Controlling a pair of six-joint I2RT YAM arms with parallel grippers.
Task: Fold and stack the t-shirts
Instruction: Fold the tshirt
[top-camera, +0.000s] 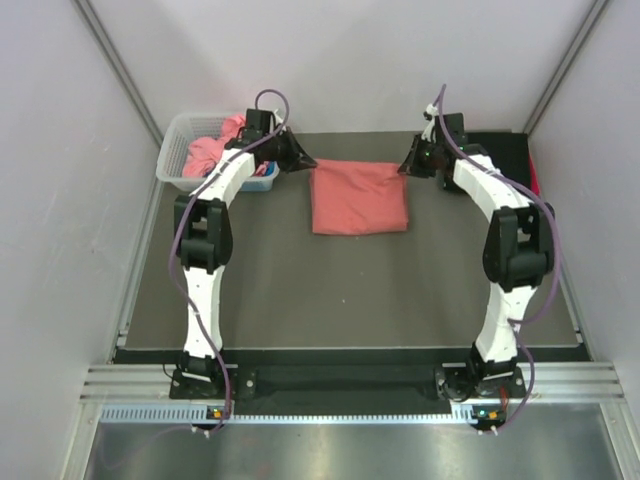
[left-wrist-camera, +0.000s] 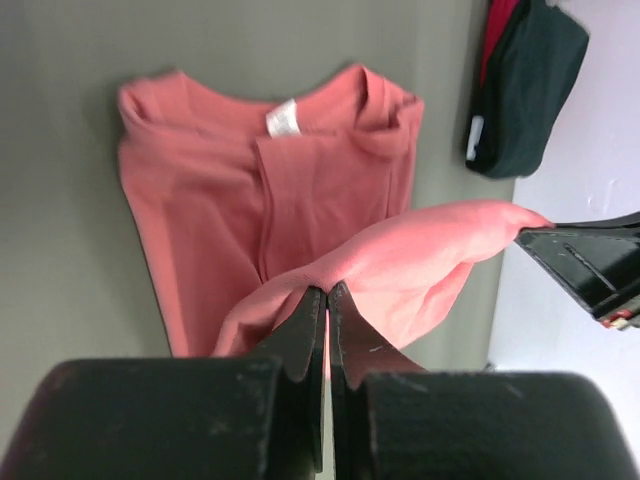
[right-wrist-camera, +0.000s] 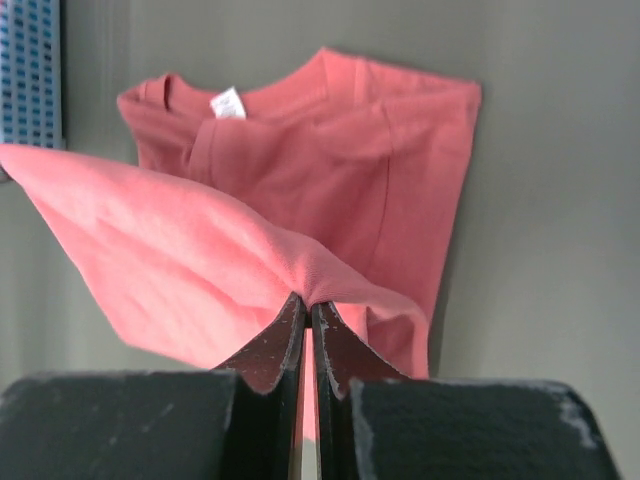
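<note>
Left gripper (left-wrist-camera: 327, 292) clenched on a fold of the salmon shirt (top-camera: 358, 200), its black fingers pressed flat together with only a sliver of cloth between them. The right gripper (right-wrist-camera: 306, 300) is pinched just as tight on the same edge further along. Between the two claws the lifted edge hangs in a soft, sagging band of matte cotton, puckered where each claw bunches it. The rest of the shirt lies flat on the dark grey table (top-camera: 350, 290), toward its far edge and between the grippers, a rough rectangle with its sides folded in.

The wrist views show what the overhead does not: a round collar (left-wrist-camera: 345, 82) with a small white label (left-wrist-camera: 283, 118), and a lengthwise crease down the chest. The left wrist camera also catches the right gripper's black finger at the far end of the lifted band. From overhead the shirt reads only as a plain wrinkled slab, with each gripper a black wedge at a far corner.

At far left, a white plastic lattice basket (top-camera: 172, 160) holds a crumpled pink shirt (top-camera: 205, 152) beside the left arm. At far right, a black shirt (top-camera: 497, 147) lies at the table's corner with a strip of red cloth (top-camera: 534, 182) at its edge. The left wrist view shows a pale tag (left-wrist-camera: 474, 133) on it.
</note>
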